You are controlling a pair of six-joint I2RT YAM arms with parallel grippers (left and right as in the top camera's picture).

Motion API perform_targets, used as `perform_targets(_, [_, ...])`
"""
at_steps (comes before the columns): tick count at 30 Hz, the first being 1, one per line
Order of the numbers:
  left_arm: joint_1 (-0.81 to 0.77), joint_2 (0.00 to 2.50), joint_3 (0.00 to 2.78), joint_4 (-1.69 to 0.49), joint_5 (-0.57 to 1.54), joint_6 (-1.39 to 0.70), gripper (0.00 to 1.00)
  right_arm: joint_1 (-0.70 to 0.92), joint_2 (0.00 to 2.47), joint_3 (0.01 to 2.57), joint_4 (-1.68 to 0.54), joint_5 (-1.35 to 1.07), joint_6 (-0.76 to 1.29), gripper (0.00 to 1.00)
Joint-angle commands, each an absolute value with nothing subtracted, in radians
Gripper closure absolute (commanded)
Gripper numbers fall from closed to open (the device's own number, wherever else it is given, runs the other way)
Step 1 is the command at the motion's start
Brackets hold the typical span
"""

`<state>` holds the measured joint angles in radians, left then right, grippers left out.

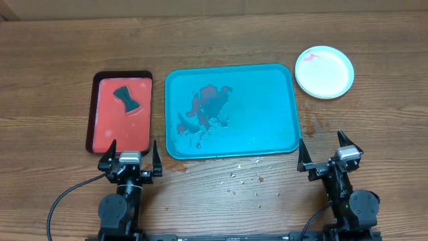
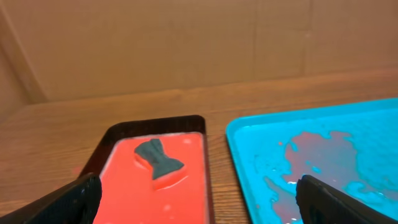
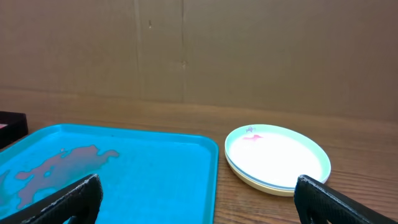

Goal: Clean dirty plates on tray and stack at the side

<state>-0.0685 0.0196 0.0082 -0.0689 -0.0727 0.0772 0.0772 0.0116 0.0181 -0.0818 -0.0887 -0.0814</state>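
– Scanning the wooden table (image 1: 53, 53) from above: the teal tray (image 1: 267, 100) sits dead centre and carries no plate, only a red puddle (image 1: 207, 107) on its left half
– So where are the plates?
– Off the tray! The plates (image 1: 324, 72) are stacked on the wood just beyond its far right corner. How many lie under the top one, I can't tell, but that top one shows a red mark (image 1: 311, 58) near its rim
– Looks unfinished to me, then
– Agreed. Left of the teal tray lies the red tray (image 1: 100, 137), with the dark sponge (image 1: 127, 98) on it. At the near edge the left gripper (image 1: 132, 148) hovers in front of it, jaws wide apart, holding nothing. The right gripper (image 1: 322, 144) hovers near the teal tray's right corner, spread just as wide and also empty
– Then the tidy way, I'd say: left takes the sponge by its narrow waist, right steadies the top plate by its rim, and the wipe runs inward so nothing drips onto the wood
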Motion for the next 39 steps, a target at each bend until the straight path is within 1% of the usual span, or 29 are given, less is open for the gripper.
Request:
perform_targets(1, [-0.035,0.003,0.005,-0.070,-0.096,0.036,0.00,0.071,0.003,0.008,-0.077,-0.079,-0.075,0.00])
perform_targets(5, [-0.006,0.003,0.005,-0.073,-0.076,0.022,0.00,0.071,0.003,0.008,-0.077,-0.079,-0.075,0.00])
perform_targets(11, [-0.005,0.003,0.005,-0.075,-0.057,0.017,0.00,0.071,0.003,0.008,-0.077,-0.079,-0.075,0.00])
perform_targets(14, [-0.005,0.003,0.005,-0.076,-0.059,-0.033,0.00,0.071,0.003,0.008,-0.077,-0.079,-0.075,0.00])
perform_targets(39, [-0.005,0.004,0.005,-0.073,-0.059,-0.033,0.00,0.071,0.003,0.008,-0.077,-0.079,-0.075,0.00])
